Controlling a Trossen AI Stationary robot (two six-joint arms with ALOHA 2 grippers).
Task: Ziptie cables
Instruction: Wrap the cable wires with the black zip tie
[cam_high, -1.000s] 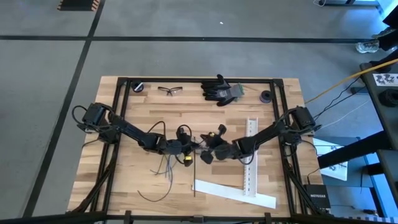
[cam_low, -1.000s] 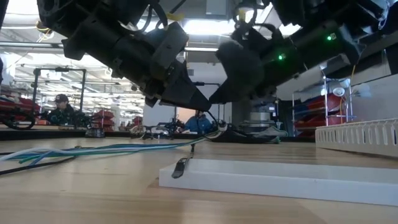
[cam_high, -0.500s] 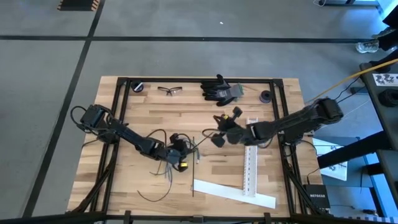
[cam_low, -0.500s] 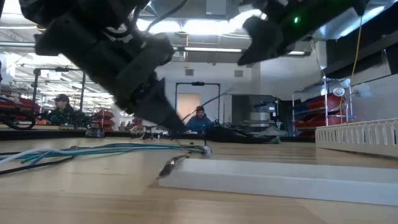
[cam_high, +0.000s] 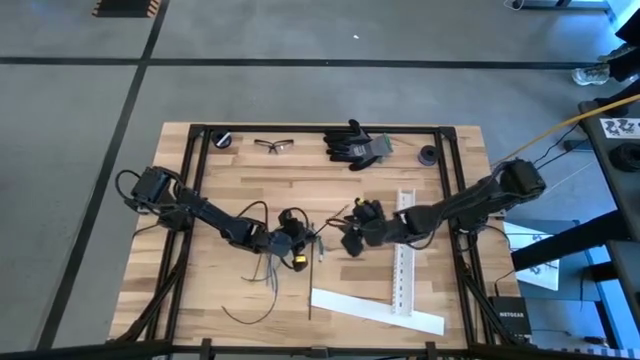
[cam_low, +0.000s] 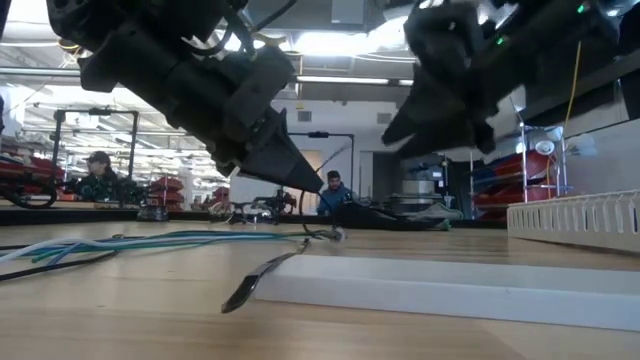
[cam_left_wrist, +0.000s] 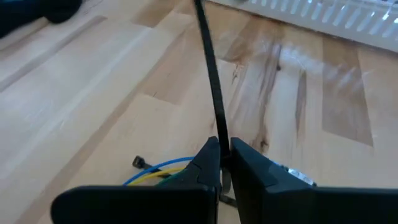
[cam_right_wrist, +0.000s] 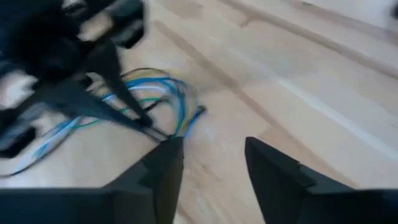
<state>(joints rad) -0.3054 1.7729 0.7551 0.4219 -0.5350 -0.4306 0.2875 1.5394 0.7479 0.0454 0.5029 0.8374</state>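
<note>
Left arm reaches in from the table's left edge toward mid-table. Left gripper low over the wood, its jaws pressed together on a black ziptie; in the left wrist view the strip leaves the fingertips and runs straight away over the boards. The cables, blue, yellow and greenish, lie limp on the table directly below and just behind that gripper; in the low view they trail flat along the wood toward the left side, ends bunched under the left gripper. A second ziptie lies on the table nearer the front, one end against the edge of the flat white strip. Right of centre, the right gripper hangs above the table, apart from the left gripper and touching nothing; right wrist view shows its fingers parted, about half open, empty, with the cable ends and the held ziptie beyond them. A white perforated strip lies under the right arm. At the far edge: safety glasses and black gloves.
</note>
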